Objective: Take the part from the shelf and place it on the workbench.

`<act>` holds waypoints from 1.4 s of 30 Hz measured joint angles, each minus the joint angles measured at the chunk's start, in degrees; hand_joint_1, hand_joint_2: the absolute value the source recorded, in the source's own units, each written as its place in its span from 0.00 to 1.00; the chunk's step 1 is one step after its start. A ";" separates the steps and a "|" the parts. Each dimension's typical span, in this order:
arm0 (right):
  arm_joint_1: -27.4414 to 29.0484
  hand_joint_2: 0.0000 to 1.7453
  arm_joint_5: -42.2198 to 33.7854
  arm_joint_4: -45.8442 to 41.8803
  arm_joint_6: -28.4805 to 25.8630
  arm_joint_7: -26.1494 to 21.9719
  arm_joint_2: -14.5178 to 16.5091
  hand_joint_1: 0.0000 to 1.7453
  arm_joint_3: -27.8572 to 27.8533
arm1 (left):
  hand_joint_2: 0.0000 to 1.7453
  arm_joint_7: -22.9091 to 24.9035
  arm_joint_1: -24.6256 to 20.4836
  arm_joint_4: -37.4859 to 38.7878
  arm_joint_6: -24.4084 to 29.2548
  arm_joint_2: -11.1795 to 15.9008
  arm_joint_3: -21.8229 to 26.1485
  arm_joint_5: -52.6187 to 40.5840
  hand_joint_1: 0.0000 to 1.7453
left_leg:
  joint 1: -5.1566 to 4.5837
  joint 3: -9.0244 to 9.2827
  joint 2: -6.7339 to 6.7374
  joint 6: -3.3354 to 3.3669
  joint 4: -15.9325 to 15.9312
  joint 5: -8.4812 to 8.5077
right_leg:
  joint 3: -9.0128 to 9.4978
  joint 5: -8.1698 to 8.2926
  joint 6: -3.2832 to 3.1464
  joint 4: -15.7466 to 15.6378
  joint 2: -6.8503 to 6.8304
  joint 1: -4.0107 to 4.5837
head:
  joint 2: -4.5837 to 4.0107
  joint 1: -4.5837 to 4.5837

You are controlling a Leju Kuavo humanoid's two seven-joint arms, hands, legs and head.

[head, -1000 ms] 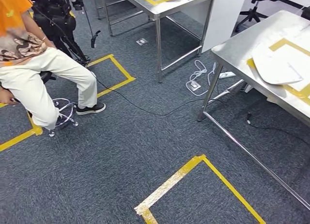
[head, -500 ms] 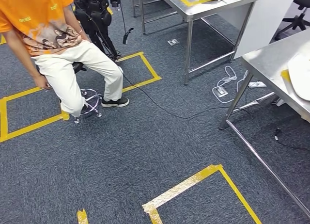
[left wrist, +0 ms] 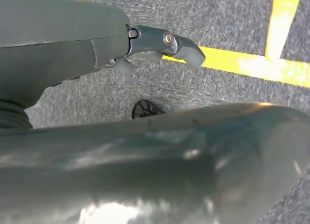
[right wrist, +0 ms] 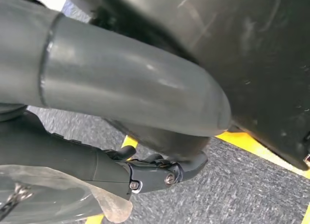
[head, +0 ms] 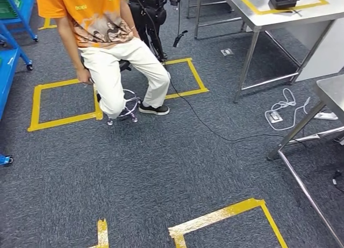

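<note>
Left hand (left wrist: 84,40) hangs over carpet, fingers (left wrist: 164,40) slightly bent, holding nothing. Right hand (right wrist: 109,168) has a pale translucent sheet (right wrist: 73,195) against it; its grasp, and whether this is the part, cannot be told. A blue shelf (head: 12,22) stands far left and the workbench (head: 330,92) right.

One person (head: 109,49), two steel tables (head: 259,14) (one partly visible).

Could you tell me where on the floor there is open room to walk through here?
The carpet between the seated person and the near tape corner is bare. It is crowded rightward: a black cable, a white cord coil and table legs. A blue cart borders the left.
</note>
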 joint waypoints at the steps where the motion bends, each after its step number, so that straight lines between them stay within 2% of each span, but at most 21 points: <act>1: 0.01 0.00 0.00 -0.01 0.00 0.00 -0.01 0.00 0.07 | 0.00 0.00 -0.01 0.02 -0.02 0.00 -0.01 0.00 0.00 | 0.04 0.04 -0.83 -0.08 0.08 -0.05 | 1.48 2.58 -0.15 -4.11 0.84 -0.03 | 0.00 0.01; 4: -0.08 0.00 0.00 0.02 -0.01 0.01 -0.02 0.00 0.16 | 0.00 0.00 -0.07 0.02 -0.04 0.00 -0.02 0.00 0.00 | 0.07 -0.23 -2.80 -0.79 0.42 -0.23 | 5.08 6.00 -0.48 -12.89 3.94 -0.13 | 0.00 0.02; 7: -0.28 0.00 0.12 0.03 0.01 0.05 -0.01 0.00 0.36 | 0.00 0.00 0.18 0.07 -0.04 0.04 -0.02 -0.01 0.00 | 0.36 -0.56 -3.74 -1.82 0.42 -0.10 | 5.87 6.17 -1.24 -13.62 2.82 0.04 | 0.00 -0.02; 9: -0.27 0.00 0.40 0.03 0.11 0.10 0.01 0.00 0.60 | 0.00 0.01 0.22 0.11 -0.04 0.10 -0.02 -0.04 0.00 | 0.30 -1.63 -1.41 -2.40 2.80 -1.72 | 6.24 6.46 -1.91 -14.16 1.41 -0.06 | 0.00 -0.17; 11: -0.13 0.00 0.78 0.03 0.27 0.23 0.02 0.00 0.83 | 0.00 0.03 0.02 0.15 -0.04 0.14 -0.02 -0.08 0.00 | 0.40 -4.75 1.51 -2.97 9.62 -5.39 | 6.45 6.37 -2.30 -14.35 -0.27 0.01 | 0.00 -0.32; 13: 0.01 0.00 1.10 0.03 0.49 0.44 -0.01 0.00 1.00 | 0.00 0.16 -0.04 0.17 -0.02 0.15 -0.04 -0.39 0.00 | 0.77 -7.83 2.31 -3.47 16.06 -7.70 | 6.55 6.13 -2.36 -14.33 -2.06 0.11 | 0.00 -0.31; 14: 0.01 0.00 1.21 0.03 0.62 0.54 -0.01 0.00 1.05 | 0.00 0.33 0.04 0.17 0.04 0.17 -0.14 -0.79 0.00 | 0.96 -8.07 2.48 -3.65 16.58 -7.28 | 6.64 5.99 -2.32 -14.32 -2.85 0.12 | 0.00 -0.31; 16: -0.07 0.00 1.40 0.03 0.92 0.70 -0.02 0.00 1.11 | 0.00 0.62 0.22 0.17 0.22 0.24 -0.53 -1.68 0.00 | 1.22 -5.36 3.44 -3.78 11.29 -3.79 | 7.08 5.65 -2.07 -14.31 -4.22 0.12 | 0.00 -0.33; 18: -0.11 0.00 1.56 0.03 1.16 0.85 -0.02 0.00 1.19 | 0.00 0.72 0.14 0.20 0.31 0.29 -0.96 -2.09 0.00 | 1.00 -1.57 5.95 -3.50 3.90 -1.06 | 7.44 5.09 -1.48 -14.24 -5.43 0.34 | 0.00 -0.29; 20: -0.20 0.00 1.71 0.03 1.34 0.97 -0.02 0.00 1.31 | 0.00 0.73 -0.03 0.26 0.32 0.30 -1.21 -2.13 0.00 | 0.53 -0.16 7.10 -2.77 0.86 -0.82 | 7.66 4.55 -0.76 -14.23 -6.62 0.58 | 0.00 -0.22; 22: -0.51 0.00 1.81 0.02 1.50 1.11 -0.02 0.00 1.46 | 0.00 0.74 0.06 0.31 0.41 0.39 -1.34 -1.98 0.00 | 0.37 -0.21 5.92 -1.87 0.55 -0.81 | 8.14 4.21 -0.08 -14.31 -7.32 0.40 | 0.00 -0.23; 24: -0.75 0.00 1.85 0.00 1.65 1.24 -0.02 0.00 1.62 | 0.00 0.74 0.11 0.32 0.54 0.47 -1.36 -1.81 0.00 | 0.47 -0.09 4.77 -1.06 0.25 -0.55 | 7.49 2.67 0.45 -12.29 -4.84 0.05 | 0.00 -0.07; 26: -0.70 0.00 1.86 -0.01 1.73 1.38 -0.02 0.00 1.79 | 0.00 0.74 -0.05 0.33 0.61 0.45 -1.36 -1.79 0.00 | 0.53 -0.05 3.57 -0.50 0.14 -0.47 | 4.17 -0.74 0.60 -5.54 -1.40 -0.07 | 0.00 0.22; 28: -0.60 0.00 1.86 -0.01 1.76 1.51 -0.02 0.00 1.93 | 0.00 0.74 -0.14 0.35 0.64 0.43 -1.36 -1.79 0.00 | 0.43 -0.04 2.08 -0.30 0.15 -0.54 | 0.05 -3.07 0.54 1.84 -0.43 0.03 | 0.00 0.31; 29: -0.56 0.00 1.86 -0.01 1.78 1.55 -0.02 0.00 1.97 | 0.00 0.74 -0.13 0.37 0.65 0.42 -1.35 -1.79 0.00 | 0.37 0.01 1.26 -0.28 0.16 -0.55 | -1.02 -2.62 0.41 3.05 -0.31 0.08 | 0.00 0.32; 31: -0.54 0.00 1.86 -0.01 1.80 1.61 -0.10 0.00 1.99 | 0.00 0.74 -0.13 0.42 0.68 0.42 -1.35 -1.79 0.00 | 0.32 0.20 -0.47 -0.31 0.19 -0.60 | -0.04 1.47 -0.06 -1.18 0.24 0.15 | 0.00 0.33; 33: -0.53 0.00 1.86 0.01 1.83 1.61 -0.20 0.00 2.01 | 0.00 0.74 -0.20 0.46 0.72 0.38 -1.34 -1.78 0.00 | 0.29 0.21 -1.99 -0.51 0.34 -0.72 | 2.84 5.52 -0.61 -8.94 2.62 0.07 | 0.00 0.32; 35: -0.59 0.00 1.85 0.03 1.87 1.61 -0.21 0.00 2.04 | 0.00 0.74 -0.28 0.49 0.73 0.34 -1.33 -1.77 0.00 | 0.35 -0.14 -3.16 -1.04 0.46 -0.73 | 4.65 6.34 -0.87 -12.70 4.36 0.03 | 0.00 0.31; 37: -0.66 0.00 1.85 0.03 1.91 1.66 -0.21 0.00 2.07 | 0.00 0.73 -0.22 0.53 0.75 0.35 -1.33 -1.78 0.00 | 0.49 -0.44 -4.22 -1.74 0.33 -0.55 | 5.30 6.14 -1.14 -13.27 3.68 0.08 | 0.00 0.30; 39: -0.66 0.00 1.86 0.03 1.92 1.69 -0.21 0.00 2.07 | 0.00 0.71 -0.15 0.58 0.79 0.42 -1.33 -1.72 0.00 | 0.43 -0.98 -2.76 -2.36 1.52 -1.46 | 5.66 6.34 -1.69 -13.81 2.30 -0.03 | 0.00 0.13; 42: -0.50 0.00 1.85 0.03 1.95 1.68 -0.23 0.00 2.08 | 0.00 0.68 -0.40 0.62 0.80 0.48 -1.33 -1.40 0.00 | 0.41 -5.11 1.47 -3.14 10.67 -6.31 | 6.14 6.18 -2.31 -14.14 -0.32 0.03 | 0.00 -0.17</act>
